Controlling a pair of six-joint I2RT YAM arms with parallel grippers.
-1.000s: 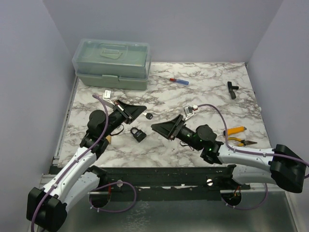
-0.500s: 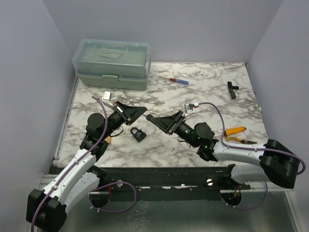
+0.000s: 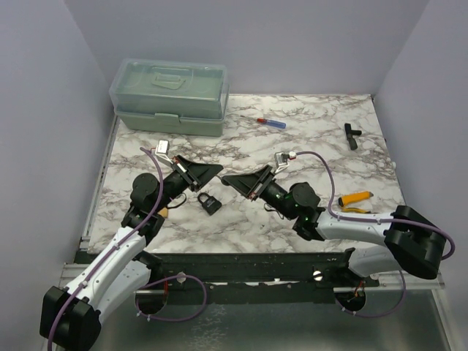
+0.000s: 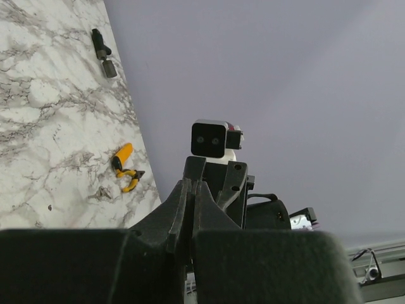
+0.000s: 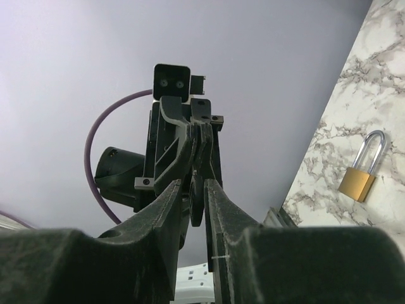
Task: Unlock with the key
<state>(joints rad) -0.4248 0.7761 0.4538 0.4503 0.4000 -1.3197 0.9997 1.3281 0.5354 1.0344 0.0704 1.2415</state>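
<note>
The white marble-patterned table (image 3: 322,146) carries both of my black-and-white arms. My left arm (image 3: 121,245) reaches forward and inward from its base. My right arm (image 3: 351,227) is raised and stretches leftward across the middle, so the two wrists point at each other. My left claw (image 3: 217,167) is closed, its fingers pressed flat together, and it hangs off the marble. My right claw (image 3: 225,179) sits just beside it, almost tip to tip, and is narrowed to a sliver. A small black key (image 5: 196,204) fills that gap as best I can tell, though my wrist view shows only a dark oval there. The black padlock lies flat on the marble just on the near side of both tips, touched by neither claw.
</note>
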